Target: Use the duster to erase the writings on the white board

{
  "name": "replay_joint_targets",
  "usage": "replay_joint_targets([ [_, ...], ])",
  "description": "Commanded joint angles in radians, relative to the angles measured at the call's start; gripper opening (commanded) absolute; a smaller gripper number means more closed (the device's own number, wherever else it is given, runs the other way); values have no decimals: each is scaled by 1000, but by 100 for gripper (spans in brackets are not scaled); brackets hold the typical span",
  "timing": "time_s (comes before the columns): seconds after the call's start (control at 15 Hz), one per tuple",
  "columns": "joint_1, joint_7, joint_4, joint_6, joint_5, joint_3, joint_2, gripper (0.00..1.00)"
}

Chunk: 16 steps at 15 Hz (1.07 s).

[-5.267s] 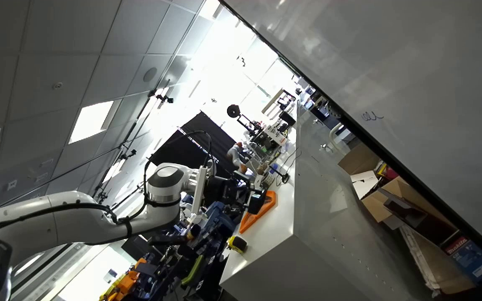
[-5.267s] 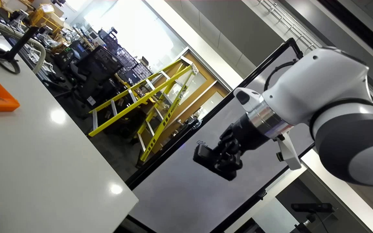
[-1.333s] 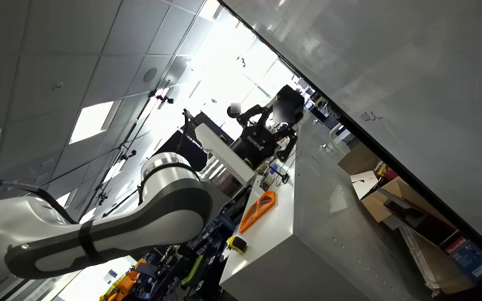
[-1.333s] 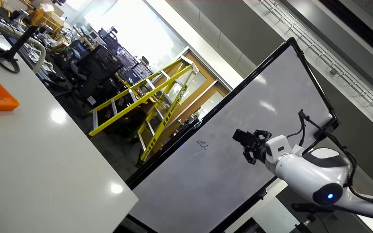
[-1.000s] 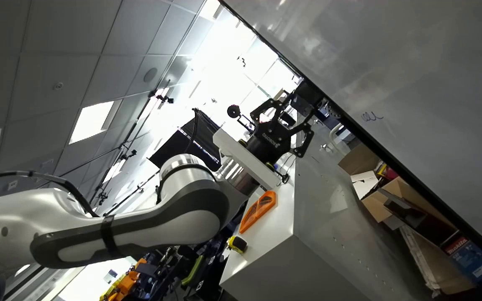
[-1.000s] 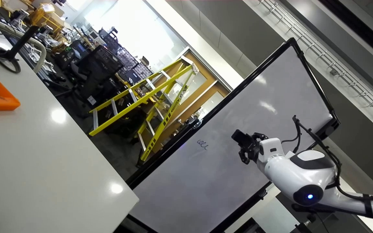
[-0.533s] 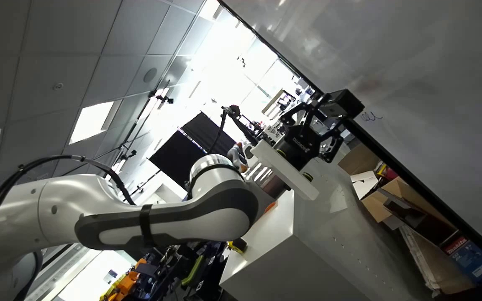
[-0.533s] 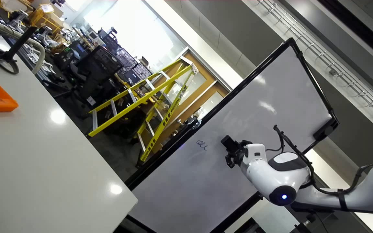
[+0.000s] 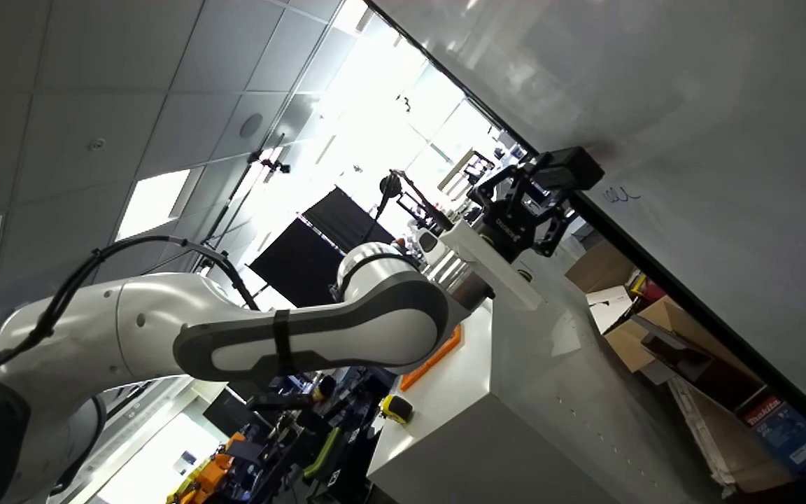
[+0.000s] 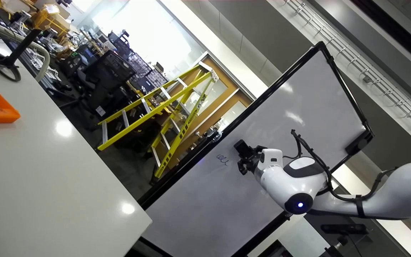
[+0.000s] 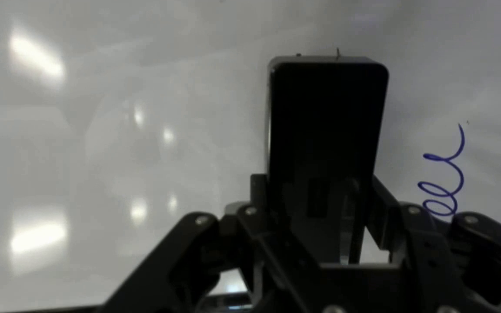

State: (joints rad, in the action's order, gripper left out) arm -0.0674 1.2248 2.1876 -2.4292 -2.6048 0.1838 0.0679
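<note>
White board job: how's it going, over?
Gripper shut on black duster. Blue scribble on white board, unerased, beside duster in wrist view. Nothing visible between them.

Arm (image 9: 249,350) wht w/ dk grey panels (image 9: 193,353), blk cable (image 9: 97,255) + strap (image 9: 282,343); blue LED (image 10: 300,205); gripper (image 11: 320,198) blk, silver screws (image 11: 251,211).

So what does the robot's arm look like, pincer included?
The arm is white with dark grey panels, silver metal bands, a black cable and a black strap; a round black cap bears a blue light. The pincer is black, with jointed, cut-out linkages, small screw heads and pale lettering.
</note>
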Motion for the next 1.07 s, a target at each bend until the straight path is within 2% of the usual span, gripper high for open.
replay_joint_targets([
  [0.0,-40,31,-96,-115,3,-40,44,30],
  [0.33,-81,47,-146,-229,6,-50,66,30],
  [0.4,-73,50,-151,-239,1,-28,73,30],
  [1.0,-109,21,-167,-233,1,-11,146,30],
])
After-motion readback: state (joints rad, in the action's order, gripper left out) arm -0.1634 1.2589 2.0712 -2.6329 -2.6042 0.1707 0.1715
